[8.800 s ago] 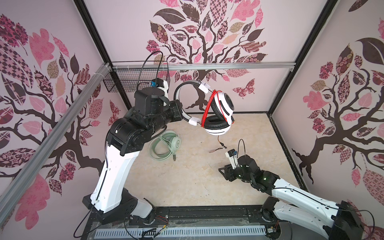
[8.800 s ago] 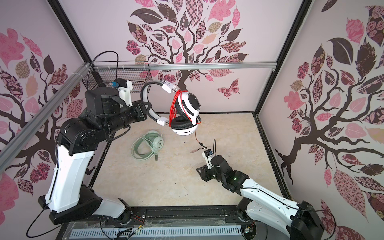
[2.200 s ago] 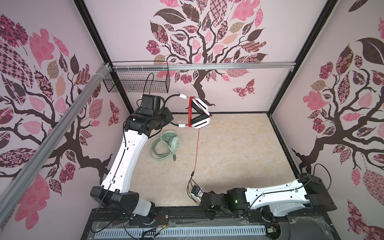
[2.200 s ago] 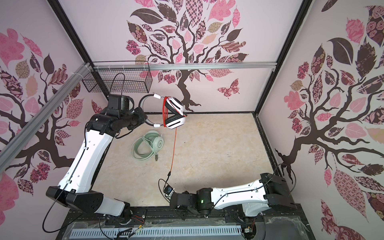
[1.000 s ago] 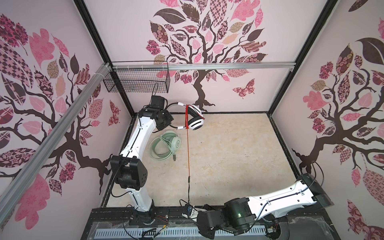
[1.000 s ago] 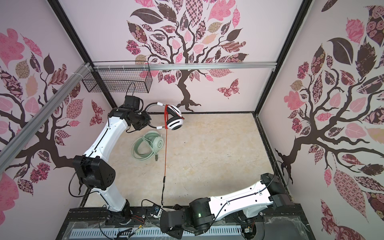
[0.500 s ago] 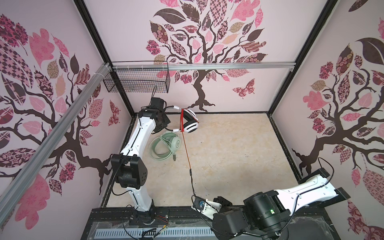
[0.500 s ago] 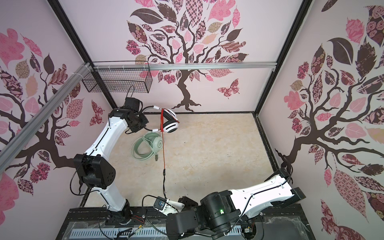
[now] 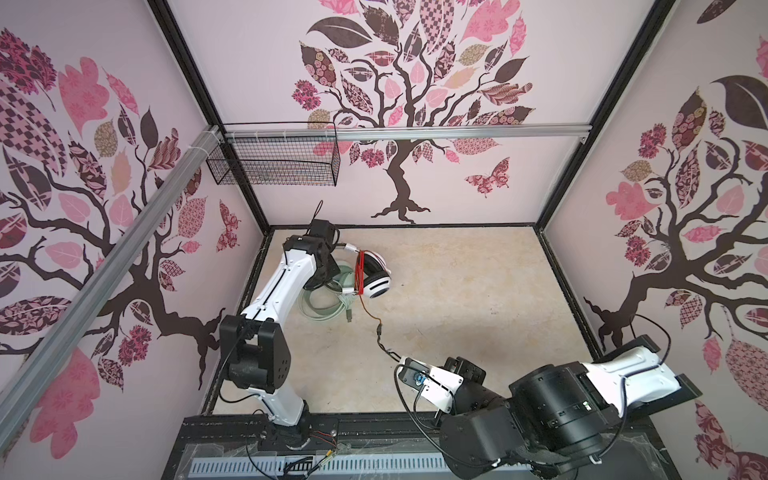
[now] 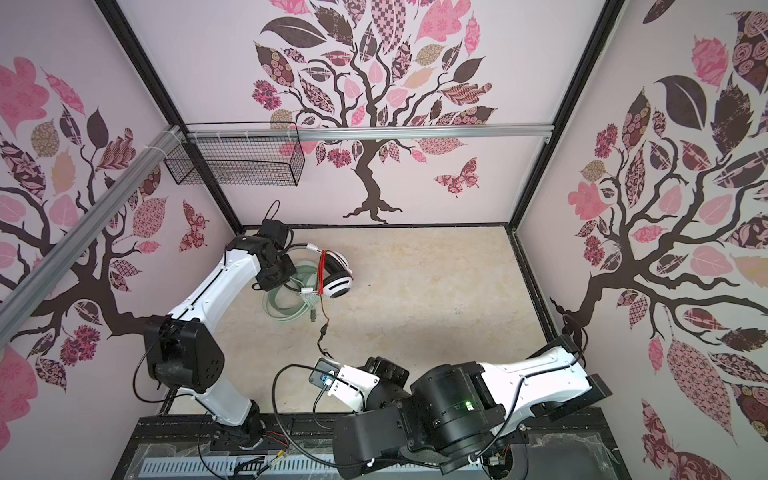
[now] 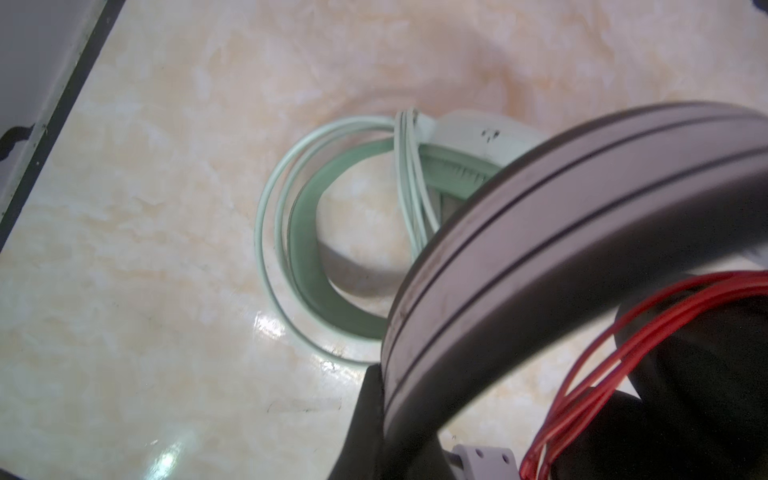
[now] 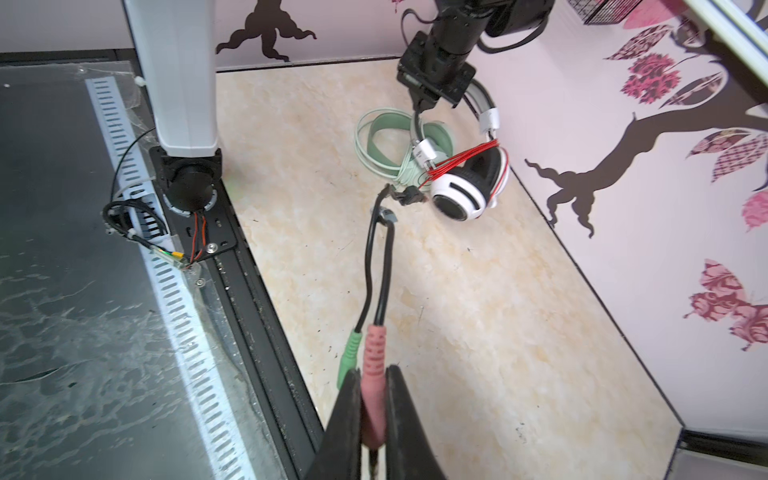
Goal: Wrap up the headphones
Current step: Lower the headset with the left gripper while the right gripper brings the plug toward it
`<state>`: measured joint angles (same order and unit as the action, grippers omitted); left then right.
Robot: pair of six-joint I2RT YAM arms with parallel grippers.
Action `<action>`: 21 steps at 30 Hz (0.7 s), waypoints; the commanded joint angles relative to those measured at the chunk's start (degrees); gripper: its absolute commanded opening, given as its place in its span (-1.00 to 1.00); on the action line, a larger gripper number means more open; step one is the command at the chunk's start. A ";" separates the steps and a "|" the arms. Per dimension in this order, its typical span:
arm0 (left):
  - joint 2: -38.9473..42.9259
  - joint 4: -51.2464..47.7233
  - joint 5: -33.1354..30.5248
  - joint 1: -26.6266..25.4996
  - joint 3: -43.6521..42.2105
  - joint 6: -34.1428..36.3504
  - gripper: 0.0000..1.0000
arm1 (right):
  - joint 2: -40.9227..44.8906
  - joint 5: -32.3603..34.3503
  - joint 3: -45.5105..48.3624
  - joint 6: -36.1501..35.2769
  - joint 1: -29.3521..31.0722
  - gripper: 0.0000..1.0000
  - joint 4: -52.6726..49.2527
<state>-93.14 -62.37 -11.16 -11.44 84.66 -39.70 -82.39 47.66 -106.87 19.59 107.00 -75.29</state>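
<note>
Pinching the pink plug point(image 12: 374, 353) in my right gripper point(image 12: 372, 386), I am clamping the white-and-black headset point(image 12: 461, 195) by its headband point(image 11: 540, 232) in my left gripper point(image 12: 424, 104), orange-red cable point(image 12: 461, 160) sagging between.

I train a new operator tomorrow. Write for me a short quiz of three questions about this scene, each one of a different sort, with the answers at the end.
1. Fill the gap: the mint-green headset lies on the ____.
2. Choose one: the red cable is looped around A) the white and black headset, B) the mint-green headset, C) neither.
3. True or false: the right gripper has its jaws shut on the pink plug.

Key: 1 table; 2 A; 3 true.
</note>
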 commanded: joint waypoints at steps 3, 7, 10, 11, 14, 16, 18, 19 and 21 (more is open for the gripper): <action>10.92 4.41 1.89 -3.35 -9.70 0.91 -1.00 | 2.42 5.80 -0.25 -4.15 -2.43 -1.00 1.16; 16.50 5.15 2.00 -6.03 -15.07 1.47 -1.00 | 5.42 6.92 1.30 -7.94 -6.93 -1.00 5.51; 19.48 5.07 -0.14 -8.72 -17.71 1.26 -1.00 | 7.86 7.38 1.64 -12.37 -8.35 -1.00 10.51; 20.11 5.19 -0.49 -9.23 -18.41 1.21 -1.00 | 8.19 7.61 0.97 -13.31 -8.36 -1.00 11.59; 20.98 5.78 0.04 -9.56 -20.06 0.26 -1.00 | 7.93 7.22 -2.05 -15.89 -8.38 -1.00 13.23; 21.12 6.76 0.43 -9.56 -20.50 -0.50 -1.00 | 6.76 6.83 -3.66 -16.72 -8.39 -1.00 13.16; 21.16 7.26 2.07 -9.56 -19.76 -1.01 -1.00 | 5.49 6.91 -4.01 -16.71 -8.34 -1.00 12.44; 21.39 7.28 2.93 -9.56 -18.97 -1.42 -1.00 | 4.89 7.26 -3.98 -16.20 -8.34 -1.00 11.82; 21.98 7.22 3.94 -9.56 -17.40 -1.85 -1.00 | 4.01 7.54 -3.97 -14.76 -8.39 -1.00 10.12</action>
<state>-73.38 -59.27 -10.57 -20.97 65.04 -39.31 -76.29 54.02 -110.15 4.89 98.54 -63.75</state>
